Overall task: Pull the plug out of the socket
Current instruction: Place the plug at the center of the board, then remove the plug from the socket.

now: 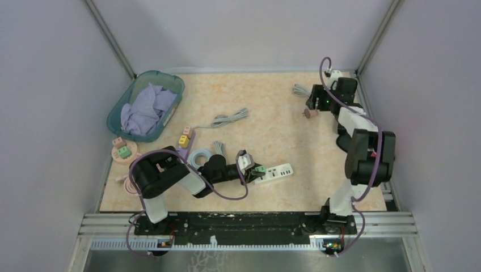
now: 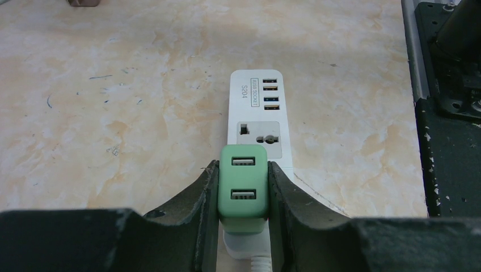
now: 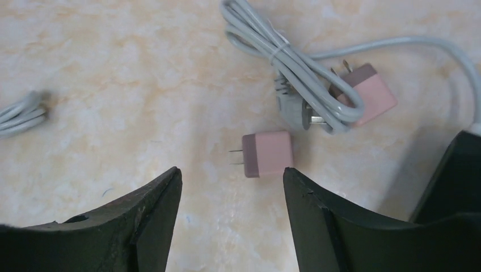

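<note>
A white power strip point(image 1: 279, 171) lies at the near middle of the table, with a green two-port USB plug point(image 1: 259, 169) seated at its left end. In the left wrist view the green plug point(image 2: 243, 184) stands on the near socket of the strip point(image 2: 261, 107). My left gripper point(image 2: 243, 165) is shut on the plug's two sides; it also shows in the top view point(image 1: 249, 164). My right gripper point(image 1: 312, 105) is at the far right, open and empty point(image 3: 231, 170), just above a loose pink plug point(image 3: 266, 154).
A second pink plug point(image 3: 368, 93) and a bundled grey cable point(image 3: 295, 62) lie beyond the right gripper. A teal basket point(image 1: 170, 79) of purple cloth stands at far left. Also at left are a pink round tray point(image 1: 123, 152), a purple strip with a yellow and a pink plug, a tape roll point(image 1: 198, 156) and a grey cable point(image 1: 230, 118).
</note>
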